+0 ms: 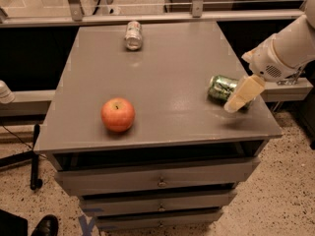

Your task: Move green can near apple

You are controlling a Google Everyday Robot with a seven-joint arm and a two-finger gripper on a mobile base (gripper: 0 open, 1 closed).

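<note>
The green can [221,87] lies on its side near the right edge of the grey table [167,68]. The red-orange apple [118,114] sits at the front left of the table, well apart from the can. My gripper [243,95], pale cream on a white arm coming in from the upper right, is at the can's right end and covers part of it. I cannot tell whether it touches the can.
A plain silver-white can [133,35] lies on its side at the back of the table. Drawers [157,181] sit below the tabletop. A metal rail [147,17] runs behind it. A dark shoe [47,225] is on the floor at the bottom left.
</note>
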